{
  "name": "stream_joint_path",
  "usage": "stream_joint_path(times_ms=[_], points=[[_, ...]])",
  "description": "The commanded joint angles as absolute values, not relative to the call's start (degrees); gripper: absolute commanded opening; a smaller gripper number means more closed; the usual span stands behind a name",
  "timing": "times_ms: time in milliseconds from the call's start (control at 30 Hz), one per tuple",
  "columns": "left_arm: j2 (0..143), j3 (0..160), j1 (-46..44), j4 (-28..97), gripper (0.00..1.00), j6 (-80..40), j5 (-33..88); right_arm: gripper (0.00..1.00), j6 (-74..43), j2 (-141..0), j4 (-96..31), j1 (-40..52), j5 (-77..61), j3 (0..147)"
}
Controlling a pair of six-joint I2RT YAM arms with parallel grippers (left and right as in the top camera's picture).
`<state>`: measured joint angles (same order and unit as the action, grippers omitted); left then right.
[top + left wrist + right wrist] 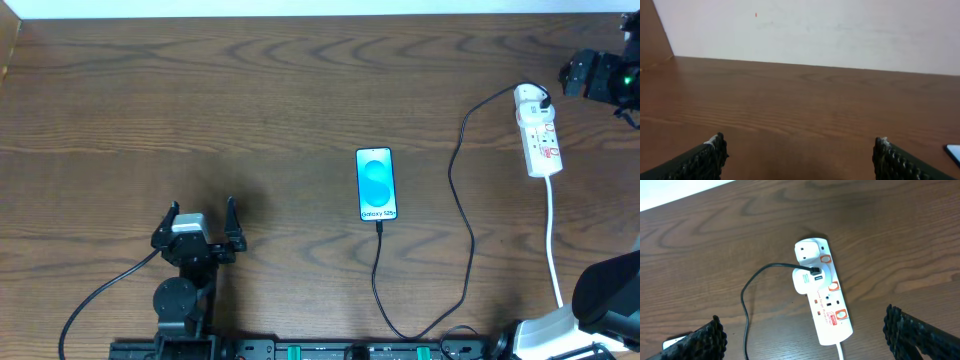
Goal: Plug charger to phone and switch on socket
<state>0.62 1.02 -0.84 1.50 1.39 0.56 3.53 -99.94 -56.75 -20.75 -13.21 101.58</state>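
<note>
The phone point(376, 183) lies face up mid-table, blue screen lit, with the charger's black cable point(462, 215) plugged into its near end. The cable loops along the front edge and runs up to its white plug head point(805, 279), seated in the socket point(538, 131). The socket point(823, 297) is a white strip with red markings, and it lies at the right. My right gripper point(802, 332) is open and hovers above the socket; in the overhead view it sits at the far right edge point(598, 76). My left gripper point(200, 225) is open and empty at the front left, apart from the phone point(954, 153).
The socket's thick white cord point(552, 240) runs toward the front right, past a white and black arm base point(590, 310). A pale wall point(810, 30) bounds the table's far edge. A black cable point(100, 295) trails from the left arm.
</note>
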Motion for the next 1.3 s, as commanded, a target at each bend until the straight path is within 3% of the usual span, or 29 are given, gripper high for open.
stream_joint_path(times_ms=[0,1267], points=[[0.1,0.23,-0.6,4.27,0.94,4.38,1.08,0.99,3.27,-99.77,-56.82,-20.32,-13.19,102.26],[0.23,0.23,-0.43,4.01,0.94,1.23,2.79,0.99,3.25,-99.77,-56.8,-20.32,-13.21,102.26]])
